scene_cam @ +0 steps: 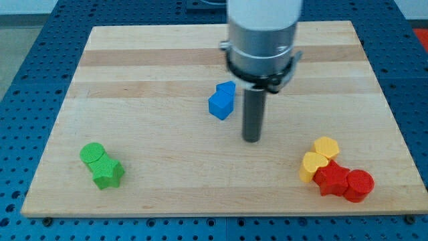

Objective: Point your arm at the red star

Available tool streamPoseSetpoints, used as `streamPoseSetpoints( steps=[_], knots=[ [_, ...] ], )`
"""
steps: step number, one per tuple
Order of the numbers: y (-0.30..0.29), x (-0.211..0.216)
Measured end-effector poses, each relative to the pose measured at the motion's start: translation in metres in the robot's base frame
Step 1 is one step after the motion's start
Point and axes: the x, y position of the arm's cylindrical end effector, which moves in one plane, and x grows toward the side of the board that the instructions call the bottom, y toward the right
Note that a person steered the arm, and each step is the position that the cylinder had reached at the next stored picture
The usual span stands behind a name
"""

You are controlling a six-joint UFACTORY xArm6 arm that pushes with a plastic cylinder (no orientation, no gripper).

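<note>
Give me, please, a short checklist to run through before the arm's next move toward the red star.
1. Tip in view: ok. My tip rests on bare board, right of the blue blocks.
2. Target found: ok. The red star lies at the view's lower right.
3. Target free-standing: not ok. It touches the red cylinder and sits against the yellow blocks.
4. Path from tip to star: not ok. Bare wood lies only up to the yellow heart, which sits on the line.
5. Blue blocks clear of tip: ok, a gap shows.
6. Green blocks out of the way: ok, far at the view's left.
</note>
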Motion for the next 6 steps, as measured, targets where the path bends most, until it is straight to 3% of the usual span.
streamPoseSetpoints(
  steps=[2, 3, 5, 6],
  knots=[
    [0.122, -0.005],
    [0.132, -0.004],
    [0.151, 0.056],
    [0.145, 0.058]
  ],
)
